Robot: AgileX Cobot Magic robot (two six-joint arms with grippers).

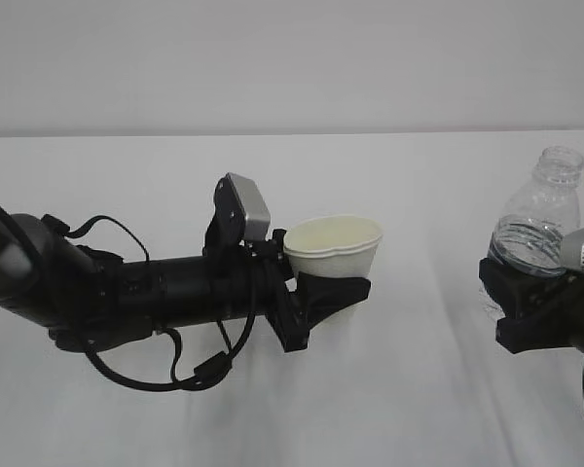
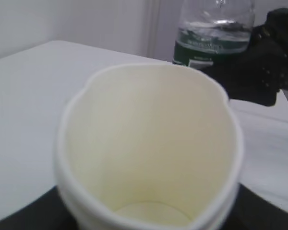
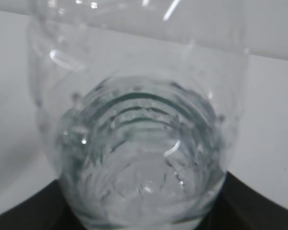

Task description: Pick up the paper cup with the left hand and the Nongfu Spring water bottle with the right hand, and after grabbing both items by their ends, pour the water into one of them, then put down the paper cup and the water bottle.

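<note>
Both pickups look done: the left hand (image 1: 336, 290) clamps the empty paper cup (image 1: 333, 251) above the white table (image 1: 419, 389), the right hand (image 1: 535, 306) grips the upright Nongfu Spring water bottle (image 1: 540, 224), well apart. Water (image 3: 144, 163) remains inside; pouring and putting down are left

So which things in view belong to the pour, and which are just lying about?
In the job:
- paper cup, dry inside, clamped in the left hand
- Nongfu Spring water bottle, capless, upright, clamped in the right hand
- water in the bottle's lower part

Lying about:
- nothing, only the white table
</note>
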